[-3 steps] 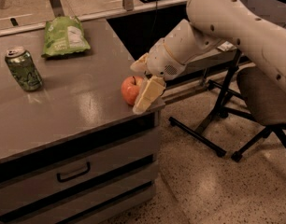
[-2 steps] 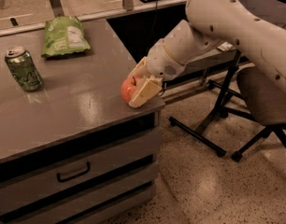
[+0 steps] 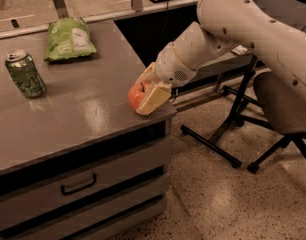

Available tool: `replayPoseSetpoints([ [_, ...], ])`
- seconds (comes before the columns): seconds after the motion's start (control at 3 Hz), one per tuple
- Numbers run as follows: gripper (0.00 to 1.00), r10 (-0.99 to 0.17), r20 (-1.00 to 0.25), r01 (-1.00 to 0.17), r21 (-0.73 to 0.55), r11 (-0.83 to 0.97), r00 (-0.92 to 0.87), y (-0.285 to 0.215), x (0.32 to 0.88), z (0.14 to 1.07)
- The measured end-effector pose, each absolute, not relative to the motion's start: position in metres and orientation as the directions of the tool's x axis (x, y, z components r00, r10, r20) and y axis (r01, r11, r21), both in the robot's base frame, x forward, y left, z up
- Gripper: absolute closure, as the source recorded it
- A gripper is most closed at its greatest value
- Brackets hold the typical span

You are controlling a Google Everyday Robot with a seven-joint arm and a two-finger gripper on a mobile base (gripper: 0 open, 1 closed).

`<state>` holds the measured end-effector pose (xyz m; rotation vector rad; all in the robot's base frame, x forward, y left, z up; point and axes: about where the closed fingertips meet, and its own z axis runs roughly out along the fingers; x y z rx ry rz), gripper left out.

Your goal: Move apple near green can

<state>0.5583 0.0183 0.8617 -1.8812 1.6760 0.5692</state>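
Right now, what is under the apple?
The grey counter top lies below the apple, near the front corner. The hand covers the apple's right side, but its bottom can be seen resting there.

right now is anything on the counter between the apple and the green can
Nothing visible. The tool is at the apple on the near corner of the counter; only bare top runs across to the green can. The snack bag lies farther back, off that line.

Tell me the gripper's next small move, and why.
Probably a slight lift: the gripper looks shut on the apple at the table's right front corner, while the green can stands far across it to the left.
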Motion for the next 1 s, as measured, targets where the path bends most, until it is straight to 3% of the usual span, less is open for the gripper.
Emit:
replayPoseSetpoints([
  [0.33, 1.00, -0.730, -0.661, -0.984, -0.144, -0.106, 0.175, 0.038, 0.570, 0.864],
  [1.0, 1.00, -0.647, -0.699, -0.951, -0.182, -0.249, 0.303, 0.127, 0.634, 0.861],
])
